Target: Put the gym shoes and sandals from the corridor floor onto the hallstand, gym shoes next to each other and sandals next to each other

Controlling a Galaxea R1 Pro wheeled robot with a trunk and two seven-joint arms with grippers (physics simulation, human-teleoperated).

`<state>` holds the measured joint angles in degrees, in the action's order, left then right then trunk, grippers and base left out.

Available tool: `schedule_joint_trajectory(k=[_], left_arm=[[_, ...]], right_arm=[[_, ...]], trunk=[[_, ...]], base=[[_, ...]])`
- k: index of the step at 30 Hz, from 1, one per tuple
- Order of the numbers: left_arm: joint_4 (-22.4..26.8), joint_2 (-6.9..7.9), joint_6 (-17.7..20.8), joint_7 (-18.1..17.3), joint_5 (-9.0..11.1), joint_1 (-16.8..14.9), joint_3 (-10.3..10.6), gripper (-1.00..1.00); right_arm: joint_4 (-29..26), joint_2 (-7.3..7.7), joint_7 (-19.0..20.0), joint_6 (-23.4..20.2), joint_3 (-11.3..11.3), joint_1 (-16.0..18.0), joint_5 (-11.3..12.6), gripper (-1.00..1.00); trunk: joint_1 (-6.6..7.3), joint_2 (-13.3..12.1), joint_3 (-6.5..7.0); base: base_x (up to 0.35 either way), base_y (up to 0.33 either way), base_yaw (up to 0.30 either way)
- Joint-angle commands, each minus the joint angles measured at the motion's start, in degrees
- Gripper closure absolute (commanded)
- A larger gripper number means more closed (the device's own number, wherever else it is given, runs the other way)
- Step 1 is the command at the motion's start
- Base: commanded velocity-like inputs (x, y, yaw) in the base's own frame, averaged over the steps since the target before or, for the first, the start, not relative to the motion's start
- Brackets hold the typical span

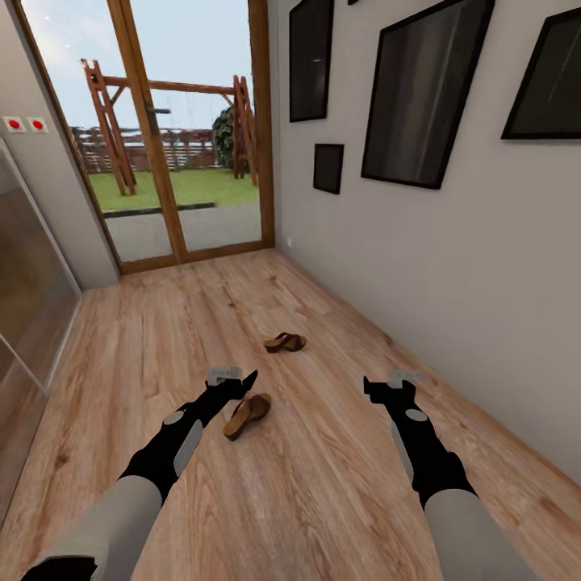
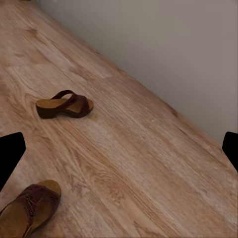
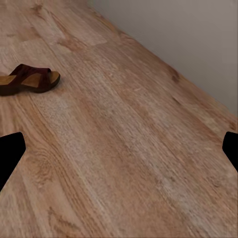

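Plainly, the left gripper hovers wide open and empty beside the near sandal on the corridor floor; closing off-centre could nudge it away; the far sandal lies further ahead; the right gripper is open, empty too.

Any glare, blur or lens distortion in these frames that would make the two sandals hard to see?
Head view: wide-angle warp bends the wall frames; bright daylight through the glass door, no glare on the floor; near sandal and far sandal small but readable. Left wrist view: soft, far sandal clear, near one cropped. Right wrist view: slightly blurry, sandal distinct.
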<state>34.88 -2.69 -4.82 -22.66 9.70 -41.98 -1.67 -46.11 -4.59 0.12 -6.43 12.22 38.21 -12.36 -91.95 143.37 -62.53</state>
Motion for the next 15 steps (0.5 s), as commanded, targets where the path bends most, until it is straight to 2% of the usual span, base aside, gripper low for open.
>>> schedule_joint_trajectory(k=[1, 15], left_arm=[[-0.1, -0.03, 0.0, -0.4, 0.3, 0.0, -0.2, -1.0], [-0.1, -0.03, 0.0, -0.4, 0.3, 0.0, -0.2, -1.0]], right_arm=[[-0.1, -0.07, 0.0, -0.3, 0.2, 0.0, -0.6, -1.0], [-0.1, -0.06, 0.0, -0.3, 0.2, 0.0, -0.6, -1.0]], trunk=[[-0.01, 0.0, -0.05], [-0.01, 0.0, -0.05]], base=[[0.182, 0.281, 0.0], [0.18, 0.286, 0.0]])
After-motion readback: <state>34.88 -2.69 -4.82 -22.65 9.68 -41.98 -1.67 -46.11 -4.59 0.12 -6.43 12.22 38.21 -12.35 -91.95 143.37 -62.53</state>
